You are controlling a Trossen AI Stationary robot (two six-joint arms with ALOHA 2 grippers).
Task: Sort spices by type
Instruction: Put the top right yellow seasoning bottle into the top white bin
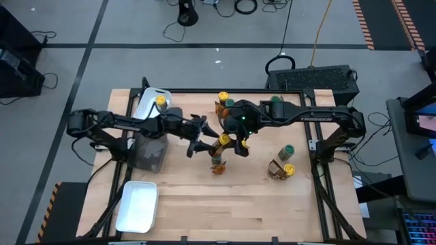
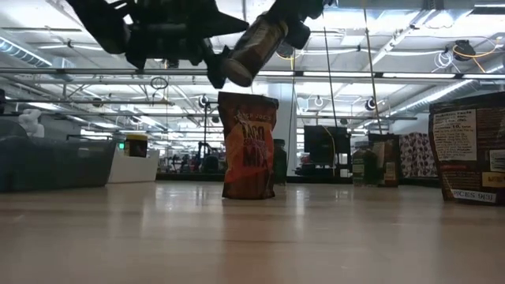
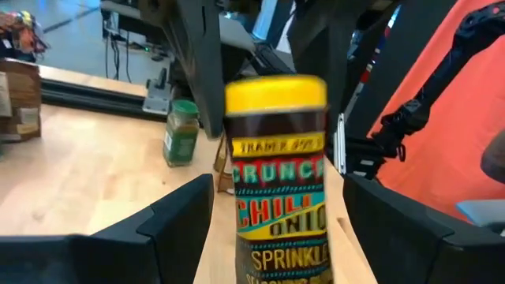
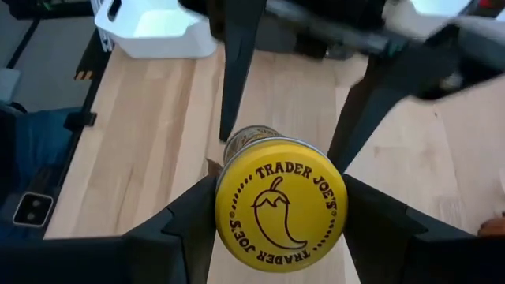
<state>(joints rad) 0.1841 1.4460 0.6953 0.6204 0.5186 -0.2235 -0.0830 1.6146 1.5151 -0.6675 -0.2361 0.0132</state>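
Note:
A jar with a yellow lid (image 1: 224, 139) hangs tilted above the table's middle, and my right gripper (image 4: 280, 217) is shut on it. My left gripper (image 3: 276, 229) reaches in from the table's left and is open. Its fingers stand on either side of the jar (image 3: 278, 181) with a gap on each side. Below the jar an orange-brown packet (image 2: 248, 146) stands upright on the table. More spices stand around: a green-lid jar (image 1: 286, 151), a packet with a yellow-lid jar (image 1: 281, 170), and a yellow-lid jar (image 1: 161, 101) in the far white tray. My right gripper pinches the jar between its two fingers at the lid end (image 4: 229, 213), with the lid facing back toward the wrist. The fingers slant down from the table's right and lie along the jar. The jar (image 2: 256, 46) is lifted clear and tilted, base lowest, toward my left gripper.
A dark grey tray (image 1: 151, 151) sits under my left arm, and a white tray (image 1: 138, 204) lies at the near left. Another yellow-lid jar (image 1: 223, 96) and a green-lid jar (image 1: 276, 101) stand at the far edge. Bare wood lies along the near side.

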